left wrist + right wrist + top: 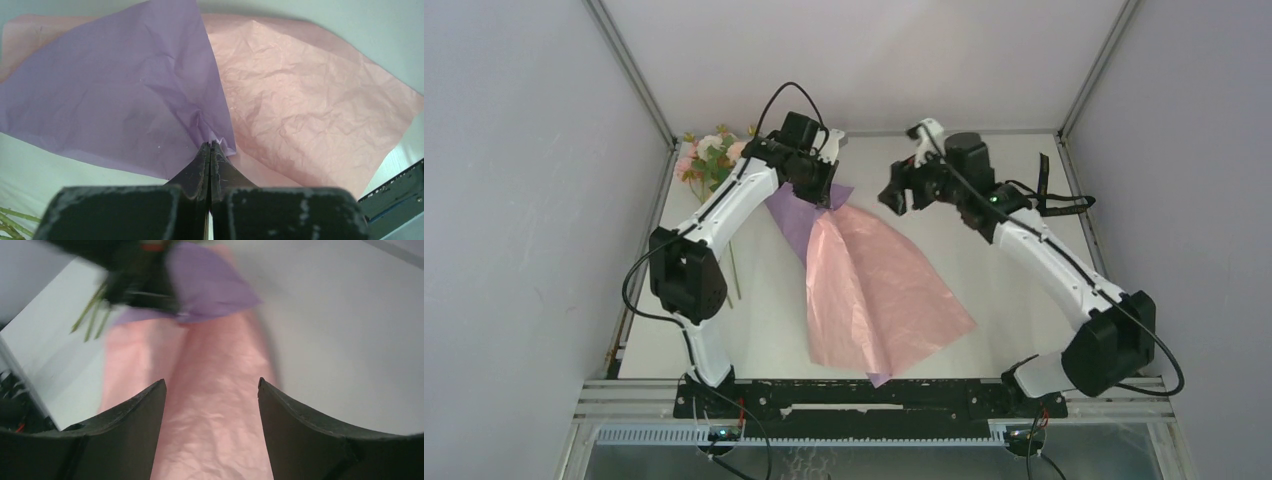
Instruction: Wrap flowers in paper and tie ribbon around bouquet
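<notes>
Pinching the paper [125,100], left fingers [197,170] are closed; right fingers [135,430] gape empty; flowers [709,158] lie partly behind left arm [734,200].

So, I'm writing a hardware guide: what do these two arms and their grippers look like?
The left arm and right arm have white links with black joint housings and thin black cables. The left gripper and right gripper have black tapered fingers; the left's look scuffed.

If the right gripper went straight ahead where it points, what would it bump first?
Probably the pink side of the paper, lying straight ahead of the open right gripper; depth is unclear.
</notes>
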